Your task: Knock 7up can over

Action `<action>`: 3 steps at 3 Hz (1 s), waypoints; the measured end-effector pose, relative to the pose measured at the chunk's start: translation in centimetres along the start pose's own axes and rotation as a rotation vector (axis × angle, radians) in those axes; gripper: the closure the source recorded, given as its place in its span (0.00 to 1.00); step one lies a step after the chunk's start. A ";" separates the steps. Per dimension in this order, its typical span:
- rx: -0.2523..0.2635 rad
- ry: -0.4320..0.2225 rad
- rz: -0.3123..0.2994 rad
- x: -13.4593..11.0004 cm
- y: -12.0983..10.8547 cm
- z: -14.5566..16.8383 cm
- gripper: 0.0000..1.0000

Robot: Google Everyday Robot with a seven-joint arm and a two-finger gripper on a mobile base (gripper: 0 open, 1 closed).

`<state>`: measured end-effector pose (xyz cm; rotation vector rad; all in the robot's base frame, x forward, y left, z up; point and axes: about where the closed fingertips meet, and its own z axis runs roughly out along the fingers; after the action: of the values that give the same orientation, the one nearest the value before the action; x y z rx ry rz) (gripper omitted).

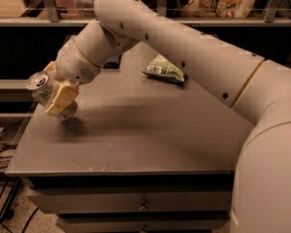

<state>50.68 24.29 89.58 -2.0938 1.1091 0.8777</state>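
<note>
Camera view, and Caller One is straight in: "The cream two-finger gripper (54,100) is clamped on the small silver-topped aluminium 7up can with green print (42,90). One yellowish pad lies across its front, and the can is tipped over, top leaning outward, away from the pale robot arm (184,38)."

Caller Two: "Its base sits just under the gripper, over a shadow. Whether it touches the grey table top (150,130), he cannot tell. The table's edge is near the gripper on the can's side."

Caller One: "So the tidy finish, by his reckoning: roll the wrist until the can lies flat, low over the surface, then release, nudging inward, not toward that edge."

Caller Two: "The crumpled green-and-white snack bag (164,71) lies well apart from the gripper, beyond the arm. No bother."
</note>
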 end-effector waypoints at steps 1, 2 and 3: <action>0.024 0.161 0.002 1.2 -0.7 -2.8 1.00; 0.028 0.348 0.016 3.4 -1.4 -5.1 0.83; 0.016 0.537 0.039 6.2 -1.8 -6.8 0.60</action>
<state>56.75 17.19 89.18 -2.3695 1.4163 0.3162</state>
